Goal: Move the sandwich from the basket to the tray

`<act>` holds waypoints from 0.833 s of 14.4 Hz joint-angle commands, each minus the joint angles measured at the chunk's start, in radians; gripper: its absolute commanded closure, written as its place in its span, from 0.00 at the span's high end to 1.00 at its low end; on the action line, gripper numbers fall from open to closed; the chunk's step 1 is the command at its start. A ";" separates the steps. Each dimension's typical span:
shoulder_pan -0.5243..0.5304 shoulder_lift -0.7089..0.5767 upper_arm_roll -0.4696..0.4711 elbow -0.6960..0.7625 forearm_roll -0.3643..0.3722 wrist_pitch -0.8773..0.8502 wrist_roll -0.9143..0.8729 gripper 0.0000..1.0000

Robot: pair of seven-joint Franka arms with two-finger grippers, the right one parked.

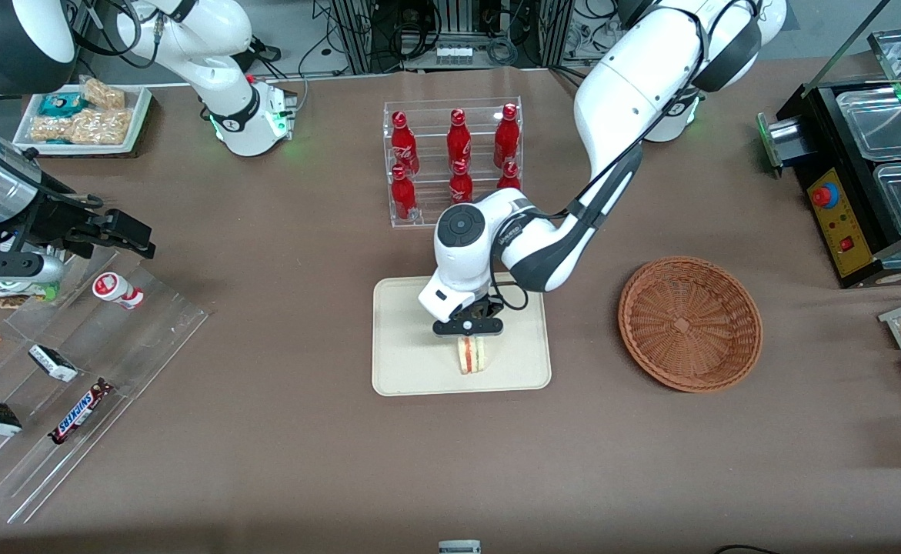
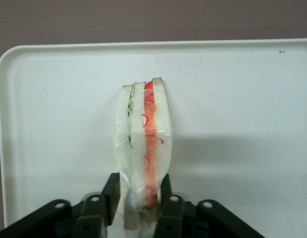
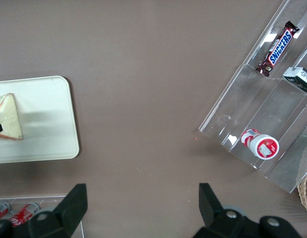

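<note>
The sandwich (image 1: 472, 355) is a pale bread wedge with red, orange and green filling. It stands on edge on the cream tray (image 1: 404, 338), near the middle of the tray. My left gripper (image 1: 468, 337) is low over the tray, shut on the sandwich. In the left wrist view, the black fingers (image 2: 112, 191) press both sides of the sandwich (image 2: 143, 134) over the tray (image 2: 242, 99). The brown wicker basket (image 1: 689, 323) sits empty beside the tray, toward the working arm's end. The right wrist view also shows the sandwich (image 3: 7, 118) on the tray (image 3: 49, 124).
A clear rack of red bottles (image 1: 456, 158) stands farther from the front camera than the tray. A clear stepped rack with snack bars (image 1: 73, 369) lies toward the parked arm's end. A black appliance (image 1: 873, 154) stands at the working arm's end.
</note>
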 commanded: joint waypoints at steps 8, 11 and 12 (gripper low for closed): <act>0.309 -0.437 0.010 -0.011 -0.110 -0.418 -0.102 1.00; 0.507 -0.579 0.011 -0.064 -0.232 -0.536 0.208 1.00; 0.553 -0.621 0.014 -0.078 -0.266 -0.608 0.337 1.00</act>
